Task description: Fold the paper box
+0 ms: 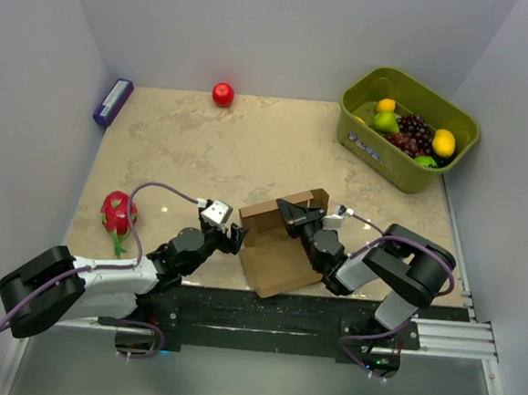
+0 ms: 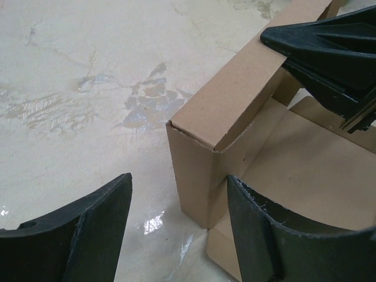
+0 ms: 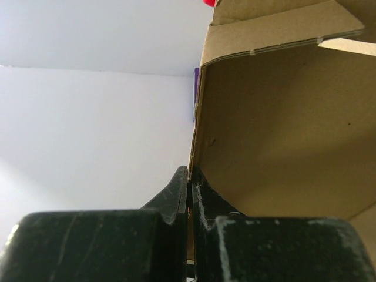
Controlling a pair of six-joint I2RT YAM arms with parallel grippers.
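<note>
- Paper box [image 1: 283,249] sits on the bench [image 1: 249,151] at the near edge, between the two arms, and is partly folded.
- Base panel lies flat. One long wall [image 2: 229,106] stands upright on the side away from the arms, with a short end wall meeting it at a corner.
- Right pincer [image 1: 290,213] is clenched on the top edge of that standing wall. The right wrist view shows the thin cardboard edge [image 3: 197,117] running down between the closed fingers [image 3: 176,188].
- Left pincer [image 1: 233,239] is released, jaws spread wide and straddling the box corner [image 2: 191,164]. One finger [image 2: 88,229] is outside over the bench, the other [image 2: 264,235] is over the box interior. Can't tell if either touches the cardboard.
- Right pincer also shows in the left wrist view, at the far end of the wall [image 2: 329,53].
- Elsewhere on the bench, all well apart from the box:
  - green bin [image 1: 369,146] of fruit, far right
  - red ball [image 1: 223,94], far edge
  - purple block [image 1: 113,101], far left
  - red-and-green fruit [image 1: 116,212], left
</note>
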